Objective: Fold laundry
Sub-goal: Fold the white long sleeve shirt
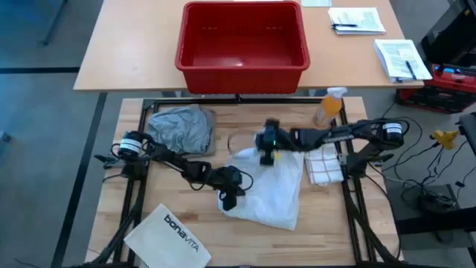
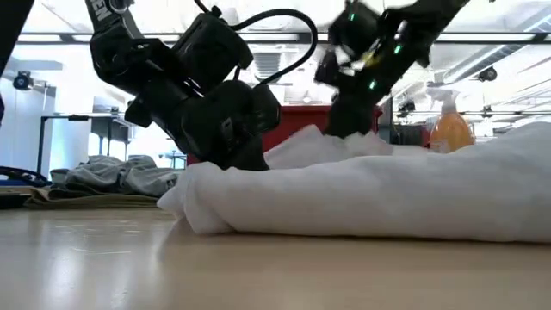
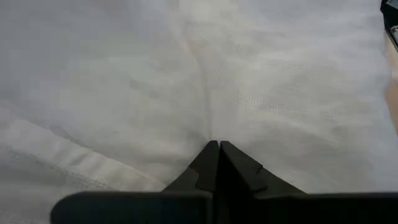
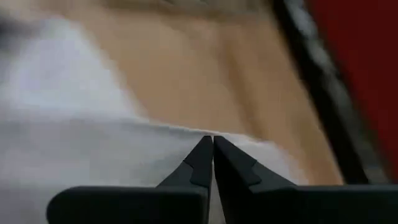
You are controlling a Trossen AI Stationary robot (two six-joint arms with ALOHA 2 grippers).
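Observation:
The large white shirt (image 1: 269,190) lies bunched in the middle of the table; in the low view it is a thick white mound (image 2: 370,194). My left gripper (image 1: 227,198) is shut on its left near part. My right gripper (image 1: 266,155) is shut on its far edge. The grey T-shirt (image 1: 178,128) lies crumpled at the far left on a khaki-tan piece (image 1: 210,119) that shows at its edge. My left gripper has its shut fingertips (image 3: 210,152) on the white cloth, where creases (image 3: 208,127) run together at the tips. It comes slanting down from the table's left. The cloth there lies low on the table; how many layers cannot be told. My right gripper pinches the shirt's far edge (image 4: 180,132) at its shut fingertips (image 4: 204,149). It comes down from above and from the table's right side. The edge is raised a little off the wood; the shirt's body lies on the table.
A red bin (image 1: 242,45) stands on the far table. An orange spray bottle (image 1: 329,106) and a checked cloth (image 1: 323,165) are at the right. The white "bonavita" bag (image 1: 169,237) lies at the near left. Bare wood shows near the front edge.

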